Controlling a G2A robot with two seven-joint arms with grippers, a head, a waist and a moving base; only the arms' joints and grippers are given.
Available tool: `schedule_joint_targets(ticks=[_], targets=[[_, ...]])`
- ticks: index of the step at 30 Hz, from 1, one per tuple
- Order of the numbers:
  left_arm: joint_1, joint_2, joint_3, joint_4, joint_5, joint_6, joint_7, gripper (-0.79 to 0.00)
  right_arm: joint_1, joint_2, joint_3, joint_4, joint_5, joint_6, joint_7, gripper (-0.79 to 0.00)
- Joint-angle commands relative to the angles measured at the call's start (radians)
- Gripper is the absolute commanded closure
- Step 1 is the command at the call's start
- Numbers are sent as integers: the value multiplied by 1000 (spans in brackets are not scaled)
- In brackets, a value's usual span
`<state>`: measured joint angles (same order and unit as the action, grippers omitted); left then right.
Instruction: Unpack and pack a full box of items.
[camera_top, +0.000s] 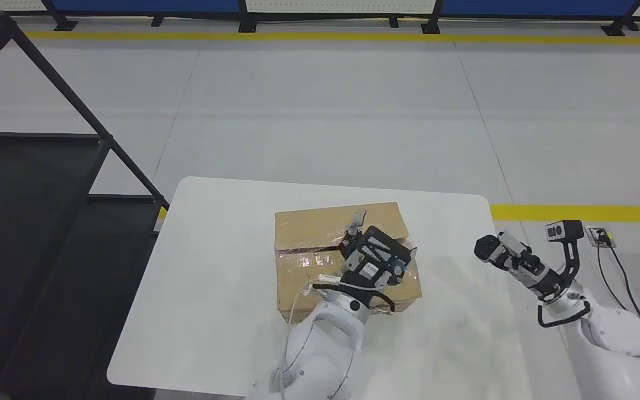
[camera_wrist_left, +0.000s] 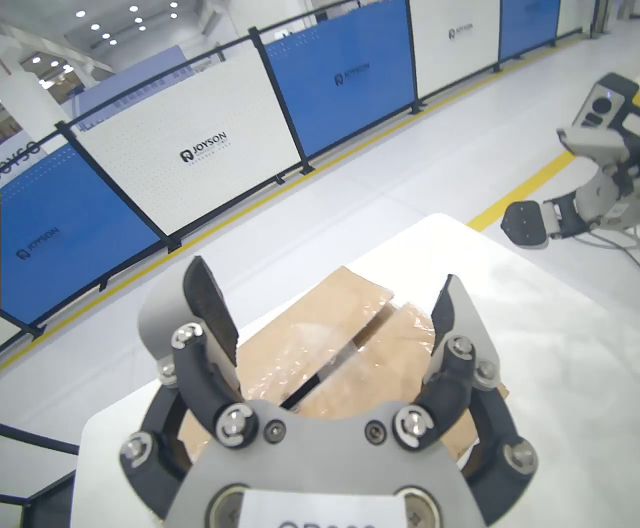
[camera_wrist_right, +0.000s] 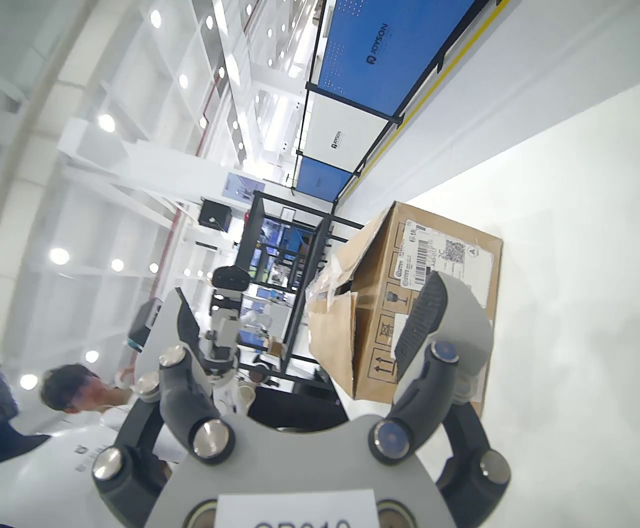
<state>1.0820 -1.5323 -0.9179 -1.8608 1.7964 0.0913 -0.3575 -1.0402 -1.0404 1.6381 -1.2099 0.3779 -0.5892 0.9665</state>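
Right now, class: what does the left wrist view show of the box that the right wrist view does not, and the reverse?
Left wrist view: the taped top flaps of the box, with a gap between them, below the open left pincer. Right wrist view: the printed labels on the box's side, beyond the open right pincer. Both: the cardboard box on the white table.
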Motion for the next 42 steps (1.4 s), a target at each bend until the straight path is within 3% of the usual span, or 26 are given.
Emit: schedule_joint_targets(ticks=[1,5,12,14,20,28,42], targets=[[66,13,-82,-77,-36,-24,16,-785,-12,-1,-11,-55,-62,-8,-45,-785],[208,39,-254,-182,-116,-74,66,-785,-21,-3,-19,-101,-92,36,-106,-785],[420,63,-509,-237,-320,-93,264,-785,-20,-1,-43,-113,-111,86,-68,-785],[476,65,-572,-251,-394,-76,338,-785,-3,1,-68,-101,-101,115,9,-785],[575,71,-679,-244,-518,-99,401,-785,18,-8,-171,-79,-150,70,42,-785],[597,79,-708,-215,-558,-158,411,-785,56,-31,-294,-64,-314,58,-123,-785],[588,88,-709,-201,-562,-174,413,-785,29,-29,-357,-163,-319,30,-41,-785]])
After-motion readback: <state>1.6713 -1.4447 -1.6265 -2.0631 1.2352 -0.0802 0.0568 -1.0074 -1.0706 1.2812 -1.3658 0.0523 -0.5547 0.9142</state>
